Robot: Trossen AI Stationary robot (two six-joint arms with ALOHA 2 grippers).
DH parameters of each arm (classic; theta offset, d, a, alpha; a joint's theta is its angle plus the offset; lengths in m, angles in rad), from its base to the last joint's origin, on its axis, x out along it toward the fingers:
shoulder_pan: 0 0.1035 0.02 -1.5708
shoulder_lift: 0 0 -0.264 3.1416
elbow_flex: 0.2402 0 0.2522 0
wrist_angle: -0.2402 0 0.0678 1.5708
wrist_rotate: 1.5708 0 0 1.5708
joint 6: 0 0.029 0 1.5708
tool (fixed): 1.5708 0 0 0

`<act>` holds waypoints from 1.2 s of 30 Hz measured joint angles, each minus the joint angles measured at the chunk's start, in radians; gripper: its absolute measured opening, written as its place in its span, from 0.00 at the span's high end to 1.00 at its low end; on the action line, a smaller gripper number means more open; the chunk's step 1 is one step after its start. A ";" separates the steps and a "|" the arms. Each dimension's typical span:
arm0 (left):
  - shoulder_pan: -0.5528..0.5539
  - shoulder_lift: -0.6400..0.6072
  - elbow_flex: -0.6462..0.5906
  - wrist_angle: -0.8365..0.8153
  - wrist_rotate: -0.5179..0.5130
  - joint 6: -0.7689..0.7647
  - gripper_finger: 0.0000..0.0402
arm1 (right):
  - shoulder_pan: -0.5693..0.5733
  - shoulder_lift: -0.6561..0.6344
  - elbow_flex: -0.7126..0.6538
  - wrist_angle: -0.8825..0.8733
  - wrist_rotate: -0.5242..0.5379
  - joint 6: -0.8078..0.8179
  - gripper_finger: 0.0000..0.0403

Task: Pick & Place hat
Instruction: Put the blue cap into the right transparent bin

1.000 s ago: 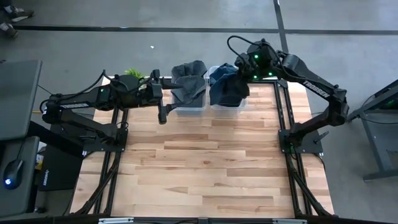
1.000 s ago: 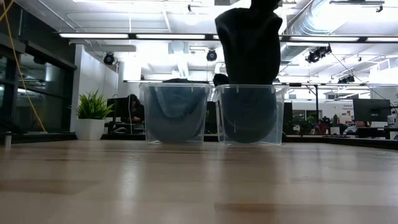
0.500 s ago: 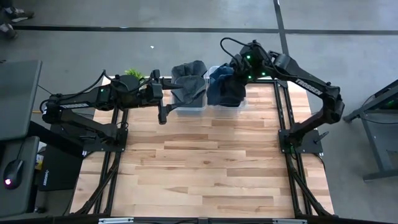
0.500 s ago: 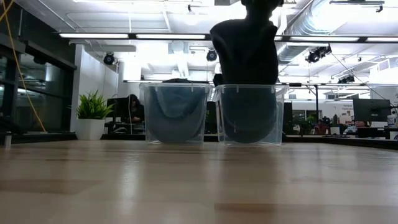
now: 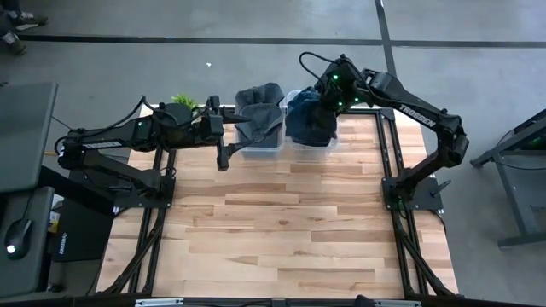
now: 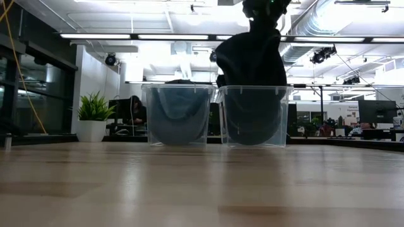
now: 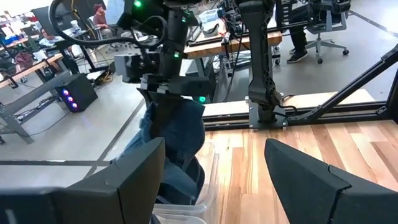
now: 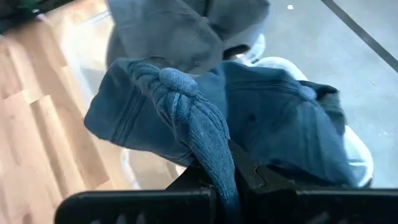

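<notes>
A dark blue hat [image 5: 312, 124] hangs from my right gripper [image 5: 334, 92] over the right clear bin [image 5: 314, 150] at the table's far edge. In the low view the hat [image 6: 251, 60] dips behind the bin's rim [image 6: 252, 88]. Another blue hat [image 8: 292, 124] lies in that bin. The left clear bin [image 5: 258, 147] holds a dark grey hat [image 5: 260, 109]. My left gripper [image 5: 229, 132] waits open beside the left bin, on its left side; its fingers [image 7: 140, 180] show wide apart in the left wrist view. My right gripper is shut on a bunched ridge of the blue hat's cloth [image 8: 208, 146], pinched between the two fingers. It comes from above, pointing down. The hat hangs slack below the fingers [image 6: 252, 50], with its lower part inside the right bin.
A potted plant [image 5: 182, 101] stands at the table's far left corner behind the left arm. The wooden tabletop [image 5: 281, 222] stretches bare toward the near edge. Desks, chairs and a person show in the room beyond [image 6: 134, 107].
My right gripper has moved down and a little toward the table's left, staying shut. The blue hat has sunk from hanging above the right bin to having its lower part inside it.
</notes>
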 joint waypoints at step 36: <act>0.000 0.000 0.000 -0.026 -0.003 -0.010 0.32 | -0.051 0.189 0.000 -0.016 0.307 -0.054 1.00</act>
